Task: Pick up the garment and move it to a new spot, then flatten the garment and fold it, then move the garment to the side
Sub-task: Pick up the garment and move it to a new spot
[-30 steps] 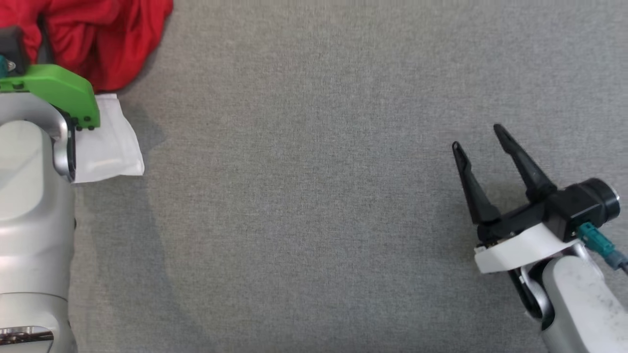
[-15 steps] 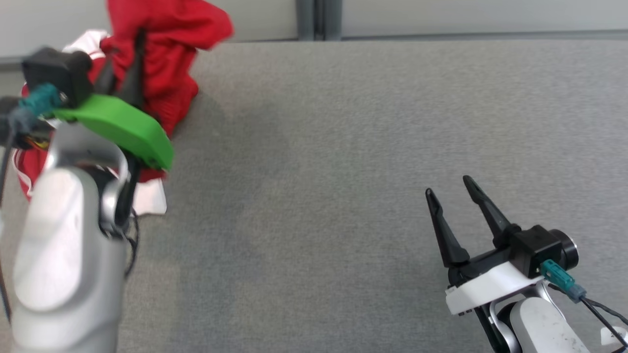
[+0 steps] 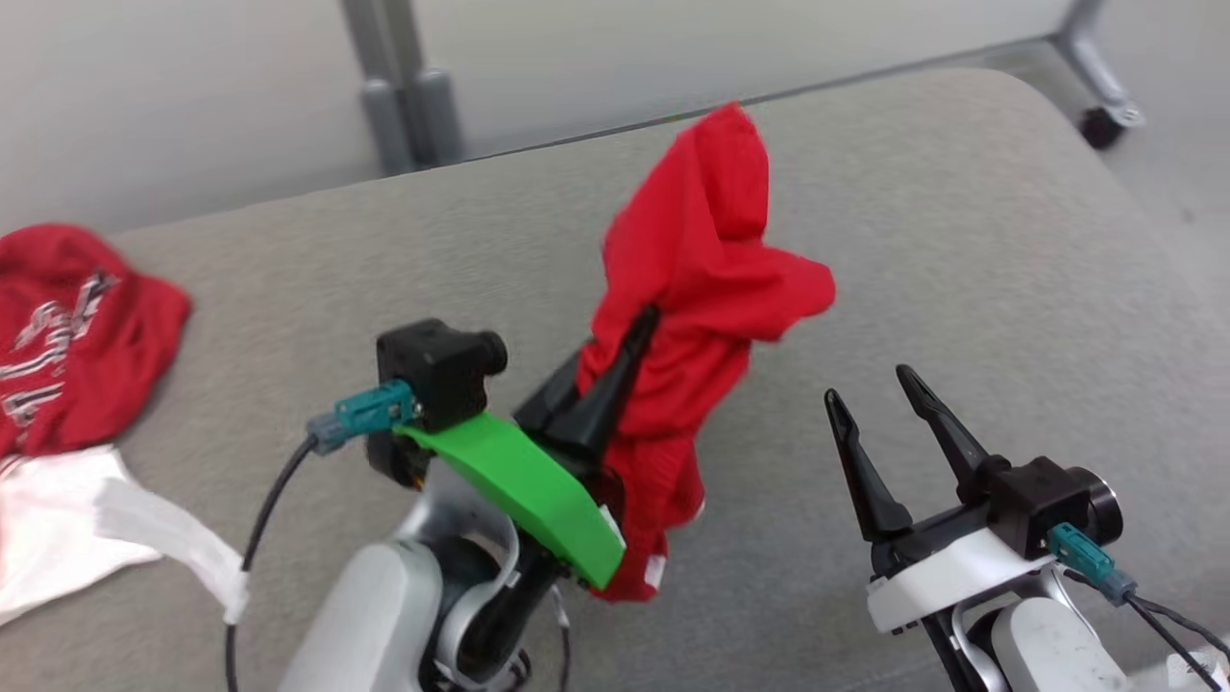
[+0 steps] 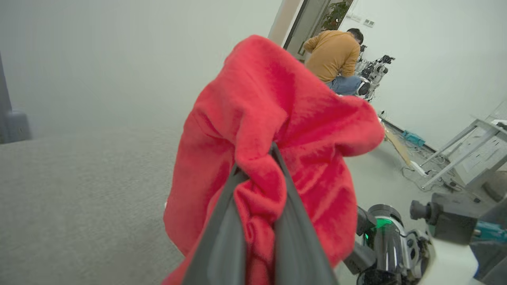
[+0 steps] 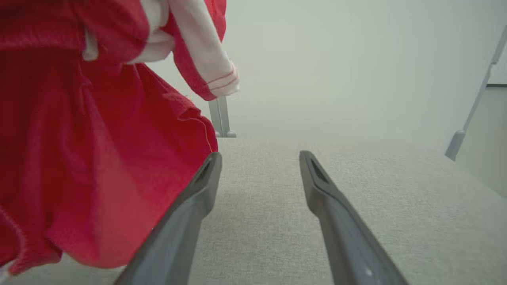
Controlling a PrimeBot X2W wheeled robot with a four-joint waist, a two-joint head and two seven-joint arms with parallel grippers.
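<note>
Nearest the robot, the right fingers (image 3: pixel 858 466) stand spread wide with nothing between them, low over the grey desk (image 3: pixel 961 240) and pointing away across it. Just to their left, the left arm is raised and angled up toward the desk's middle, and the left fingers (image 3: pixel 615 380) are pinched tight on a bunch of the red garment (image 3: pixel 711 259). The cloth rises above the tips and hangs down past the wrist. Whether its lowest hem brushes the desk I cannot tell. Half a second ago that bundle was at the far left of the desk. The head camera has swung since, but the cloth now hangs over open surface beside the right fingers. By my reading, the carry to a new spot is well along and the laying down and flattening are yet to come. Farther left, a second red and white garment (image 3: pixel 77 317) lies crumpled on the desk.
</note>
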